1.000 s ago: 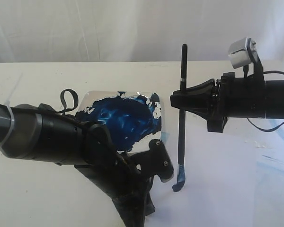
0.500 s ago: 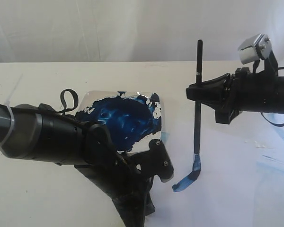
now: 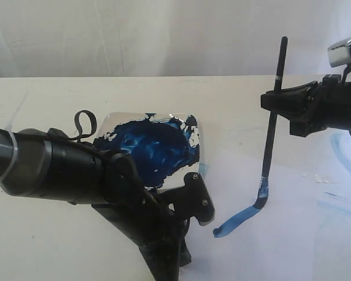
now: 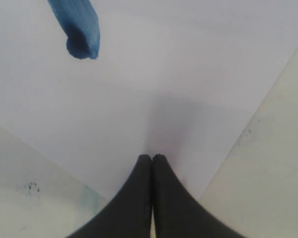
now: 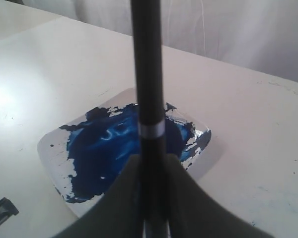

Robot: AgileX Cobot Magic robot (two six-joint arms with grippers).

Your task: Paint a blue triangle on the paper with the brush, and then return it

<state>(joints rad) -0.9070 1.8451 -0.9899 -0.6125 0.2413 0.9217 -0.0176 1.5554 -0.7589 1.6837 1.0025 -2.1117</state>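
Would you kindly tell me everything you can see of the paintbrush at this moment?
The brush is thin and long, with a glossy black handle and a narrow silver band. The right hand is shut on its upper handle, holding it nearly upright. Its blue-stained tip bends against the paper, at the end of a blue stroke.

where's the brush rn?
Exterior view, right of centre: the brush stands near-upright, clamped in the right gripper, with its bristles on the paper at the end of a short blue stroke, right of the paint-smeared plate.
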